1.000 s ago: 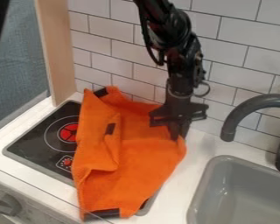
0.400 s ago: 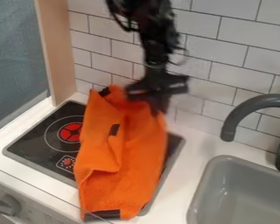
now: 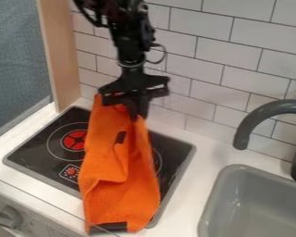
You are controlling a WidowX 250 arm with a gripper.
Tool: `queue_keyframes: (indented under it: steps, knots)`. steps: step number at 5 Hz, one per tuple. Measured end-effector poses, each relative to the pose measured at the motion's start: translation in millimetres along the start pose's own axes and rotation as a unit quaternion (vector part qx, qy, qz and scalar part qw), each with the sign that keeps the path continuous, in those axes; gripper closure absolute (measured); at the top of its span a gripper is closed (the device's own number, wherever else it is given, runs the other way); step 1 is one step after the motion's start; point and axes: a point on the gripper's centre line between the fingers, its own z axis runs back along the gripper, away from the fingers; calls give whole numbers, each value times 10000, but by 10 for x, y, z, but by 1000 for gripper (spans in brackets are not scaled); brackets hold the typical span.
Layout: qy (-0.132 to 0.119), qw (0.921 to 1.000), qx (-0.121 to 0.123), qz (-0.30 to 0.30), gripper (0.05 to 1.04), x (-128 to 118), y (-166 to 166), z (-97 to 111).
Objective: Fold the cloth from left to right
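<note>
The gripper [image 3: 138, 116] hangs at the top of the orange cloth [image 3: 113, 171], near the tiled wall, shut on the cloth's upper right edge. The cloth lies as a long narrow strip across the middle of the stove, running down to the counter's front edge. Its left part is folded over, with a dark patch on it, and another dark patch shows at the bottom end. The held edge is raised a little, and the gripper hides part of the cloth's top.
Under the cloth is a black stove top [image 3: 42, 148] with red burner marks. A grey sink [image 3: 252, 203] and a dark faucet [image 3: 255, 118] stand at the right. A wooden panel [image 3: 58, 55] rises at the back left, beside the tiled wall.
The gripper has moved left, rising and then coming down somewhat, carrying the cloth's right edge with it. The cloth has narrowed, and more of the stove's right side is uncovered.
</note>
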Motion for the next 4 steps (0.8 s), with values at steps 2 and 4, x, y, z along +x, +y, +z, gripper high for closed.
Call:
queue_keyframes:
  steps: [2, 4]
  knots:
    - [4, 9992, 314, 247, 1030, 26, 474, -115]
    - [362, 9973, 615, 191, 1008, -41, 722, -410]
